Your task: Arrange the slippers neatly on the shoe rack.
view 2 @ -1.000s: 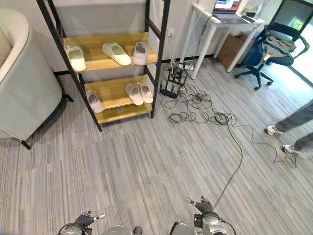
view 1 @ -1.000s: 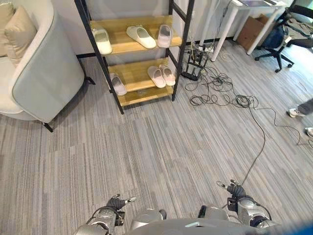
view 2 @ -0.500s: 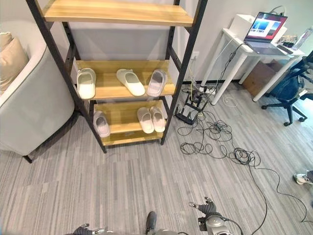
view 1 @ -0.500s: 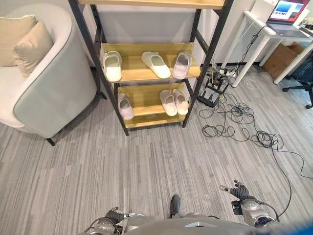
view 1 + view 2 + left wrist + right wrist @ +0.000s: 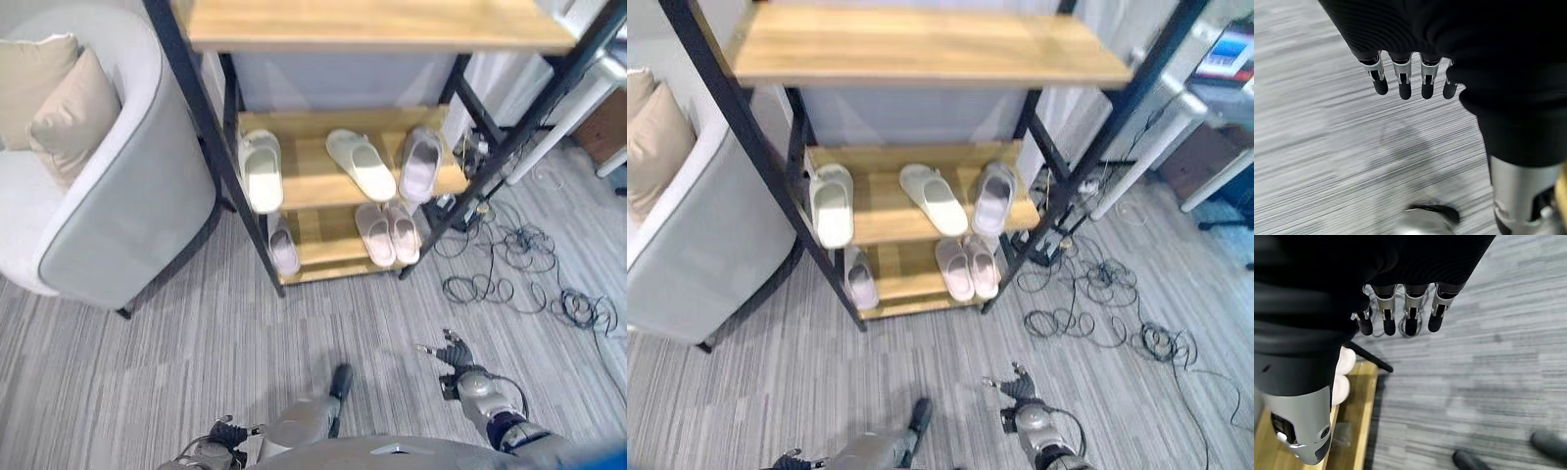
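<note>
The shoe rack (image 5: pixel 211 166) has a black frame and wooden shelves. On its middle shelf lie three pale slippers: one at the left (image 5: pixel 261 168), one turned askew in the middle (image 5: pixel 361 164), one at the right (image 5: pixel 421 163). The bottom shelf carries a single slipper (image 5: pixel 283 245) and a side-by-side pair (image 5: pixel 388 233). My right hand (image 5: pixel 454 357) hangs low over the carpet, short of the rack, its fingers (image 5: pixel 1396 316) straight and holding nothing. My left hand (image 5: pixel 227 431) is at the lower left, its fingers (image 5: pixel 1403 83) relaxed and holding nothing.
A grey armchair (image 5: pixel 127 215) with beige cushions (image 5: pixel 59 98) stands just left of the rack. Loose black cables (image 5: pixel 509 284) sprawl on the carpet right of it, by a white desk leg (image 5: pixel 549 127). Striped grey carpet (image 5: pixel 196 352) lies between me and the rack.
The camera has moved closer to the rack, which now looms larger, with its top shelf in view. Both hands stay low and hold nothing.
</note>
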Controlling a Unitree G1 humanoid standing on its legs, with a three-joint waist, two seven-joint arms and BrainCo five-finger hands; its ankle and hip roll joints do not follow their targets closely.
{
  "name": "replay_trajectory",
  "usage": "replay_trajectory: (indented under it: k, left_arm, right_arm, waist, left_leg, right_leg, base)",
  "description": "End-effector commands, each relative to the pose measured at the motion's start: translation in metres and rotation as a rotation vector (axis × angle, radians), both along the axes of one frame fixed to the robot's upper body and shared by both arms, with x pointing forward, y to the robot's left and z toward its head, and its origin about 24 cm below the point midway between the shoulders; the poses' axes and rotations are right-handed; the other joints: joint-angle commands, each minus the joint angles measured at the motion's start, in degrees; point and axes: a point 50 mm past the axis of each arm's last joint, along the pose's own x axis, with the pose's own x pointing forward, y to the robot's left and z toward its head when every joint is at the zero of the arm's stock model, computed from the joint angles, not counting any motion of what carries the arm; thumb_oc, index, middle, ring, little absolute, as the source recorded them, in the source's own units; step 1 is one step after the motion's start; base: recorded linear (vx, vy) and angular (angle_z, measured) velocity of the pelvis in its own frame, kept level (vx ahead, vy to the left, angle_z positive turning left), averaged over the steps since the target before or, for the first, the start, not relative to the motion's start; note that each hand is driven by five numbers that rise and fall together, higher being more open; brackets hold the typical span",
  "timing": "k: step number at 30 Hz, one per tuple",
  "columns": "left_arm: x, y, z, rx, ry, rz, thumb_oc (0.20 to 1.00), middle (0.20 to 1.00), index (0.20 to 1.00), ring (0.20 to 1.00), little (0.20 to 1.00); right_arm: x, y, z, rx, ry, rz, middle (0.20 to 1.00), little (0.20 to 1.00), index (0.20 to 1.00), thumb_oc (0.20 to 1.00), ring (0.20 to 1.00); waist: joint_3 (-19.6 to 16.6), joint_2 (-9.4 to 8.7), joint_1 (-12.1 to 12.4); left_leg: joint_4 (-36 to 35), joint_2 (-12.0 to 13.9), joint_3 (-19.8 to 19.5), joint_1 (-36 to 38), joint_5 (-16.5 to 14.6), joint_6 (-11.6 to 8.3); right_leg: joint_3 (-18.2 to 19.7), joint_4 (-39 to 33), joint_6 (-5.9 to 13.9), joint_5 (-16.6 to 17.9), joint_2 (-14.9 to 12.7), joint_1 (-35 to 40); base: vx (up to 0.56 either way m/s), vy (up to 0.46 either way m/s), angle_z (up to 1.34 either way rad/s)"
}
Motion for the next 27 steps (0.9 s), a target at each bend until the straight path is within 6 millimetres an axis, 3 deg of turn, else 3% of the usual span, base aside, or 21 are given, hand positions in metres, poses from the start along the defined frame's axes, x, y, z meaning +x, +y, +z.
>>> replay_trajectory:
  k: [1,3,5,8,12,15,17,22,24,26,27]
  left_arm:
    - [0.013,-0.009,0.000,-0.013,-0.044,-0.017,1.000,1.000,1.000,1.000,1.000]
    - [0.013,-0.011,0.000,-0.010,-0.036,-0.040,1.000,1.000,1.000,1.000,1.000]
    - [0.013,-0.015,-0.002,-0.009,-0.025,-0.072,1.000,1.000,1.000,1.000,1.000]
    - [0.019,-0.020,-0.001,-0.012,-0.042,-0.092,1.000,1.000,1.000,1.000,1.000]
    - [0.017,-0.027,-0.003,-0.023,-0.039,-0.097,1.000,1.000,1.000,1.000,1.000]
    - [0.018,-0.029,-0.004,-0.026,-0.041,-0.099,1.000,1.000,1.000,1.000,1.000]
    - [0.026,-0.039,-0.004,-0.045,-0.070,-0.123,1.000,1.000,1.000,1.000,1.000]
    - [0.034,-0.042,-0.002,-0.052,-0.095,-0.127,1.000,1.000,1.000,1.000,1.000]
    - [0.041,-0.043,0.000,-0.062,-0.125,-0.101,1.000,1.000,1.000,1.000,1.000]
    - [0.051,-0.049,0.002,-0.070,-0.160,-0.103,1.000,1.000,1.000,1.000,1.000]
    - [0.058,-0.055,0.004,-0.085,-0.181,-0.108,1.000,1.000,1.000,1.000,1.000]
  right_arm:
    - [0.025,-0.008,0.014,-0.027,-0.086,0.017,1.000,1.000,1.000,1.000,1.000]
    - [0.023,-0.009,0.013,-0.030,-0.081,0.016,1.000,1.000,1.000,1.000,1.000]
    - [0.022,-0.009,0.013,-0.033,-0.078,0.010,1.000,1.000,1.000,1.000,1.000]
    - [0.020,-0.014,0.013,-0.038,-0.078,-0.007,1.000,1.000,1.000,1.000,1.000]
    - [0.015,-0.018,0.011,-0.044,-0.062,-0.005,1.000,1.000,1.000,1.000,1.000]
    - [0.015,-0.018,0.011,-0.045,-0.063,-0.003,1.000,1.000,1.000,1.000,1.000]
    - [0.012,-0.020,0.010,-0.047,-0.064,-0.003,1.000,1.000,1.000,1.000,1.000]
    - [0.007,-0.018,0.008,-0.046,-0.050,0.018,1.000,1.000,1.000,1.000,1.000]
    - [0.012,-0.019,0.010,-0.050,-0.064,0.021,1.000,1.000,1.000,1.000,1.000]
    - [0.018,-0.019,0.013,-0.066,-0.074,0.037,1.000,1.000,1.000,1.000,1.000]
    - [0.028,-0.020,0.018,-0.090,-0.091,0.056,1.000,1.000,1.000,1.000,1.000]
  waist:
    - [3.6,1.69,0.6]
    - [3.8,2.17,-0.1]
    - [4.1,2.47,-0.9]
    - [3.8,1.71,-2.1]
    - [2.1,1.21,-1.4]
    - [2.1,1.22,-1.4]
    - [1.8,1.53,-1.2]
    - [2.4,2.07,-0.6]
    - [3.7,2.35,0.0]
    - [5.5,2.25,0.1]
    - [5.9,1.29,-0.5]
  left_leg:
    - [-3.6,-1.2,-8.0,5.3,-0.9,1.88]
    - [-3.7,-1.0,-9.3,6.6,-1.6,1.88]
    - [-3.6,-0.7,-10.6,7.2,-2.8,1.16]
    - [-4.6,-1.7,-13.2,8.2,-3.1,0.57]
    - [-7.5,-0.1,-15.4,9.1,-2.0,-1.29]
    - [-7.9,0.3,-15.9,9.4,-1.9,-1.59]
    - [-10.1,1.9,-18.7,9.9,-0.2,-3.28]
    - [-10.4,3.1,-21.5,9.1,1.2,-4.99]
    - [-10.3,3.4,-23.0,6.7,3.9,-6.84]
    - [-8.9,2.6,-22.1,3.1,5.3,-7.79]
    - [-3.7,2.1,-15.4,0.2,2.5,-6.38]
  right_leg:
    - [-1.5,9.6,5.02,6.4,-2.9,-7.6]
    - [-1.3,8.1,4.40,6.6,-4.2,-8.4]
    - [0.0,0.2,4.00,6.7,-6.1,-8.6]
    - [5.3,-6.1,4.84,7.4,-3.5,-8.7]
    - [3.5,-10.4,3.86,5.5,-1.7,-5.8]
    - [3.2,-10.4,3.58,5.1,-1.4,-5.6]
    - [0.3,-10.6,2.04,2.8,0.3,-4.3]
    - [-2.2,-9.3,0.17,0.0,1.8,-4.2]
    - [-4.6,-9.4,-1.01,-1.2,3.0,-4.4]
    - [-5.4,-9.8,-1.21,-1.0,2.6,-4.9]
    - [-6.2,-9.0,-1.08,0.6,0.8,-8.2]
  base:
    - [0.09,0.153,-0.50]
    - [0.10,0.033,0.62]
    - [0.12,-0.115,0.71]
    - [0.13,-0.106,1.08]
    - [0.11,-0.175,0.35]
    - [0.03,-0.092,-0.17]
    - [0.03,-0.256,0.10]
    - [-0.05,-0.156,0.35]
    - [-0.19,-0.161,0.43]
    - [-0.31,-0.041,0.71]
    - [-0.38,0.042,0.68]
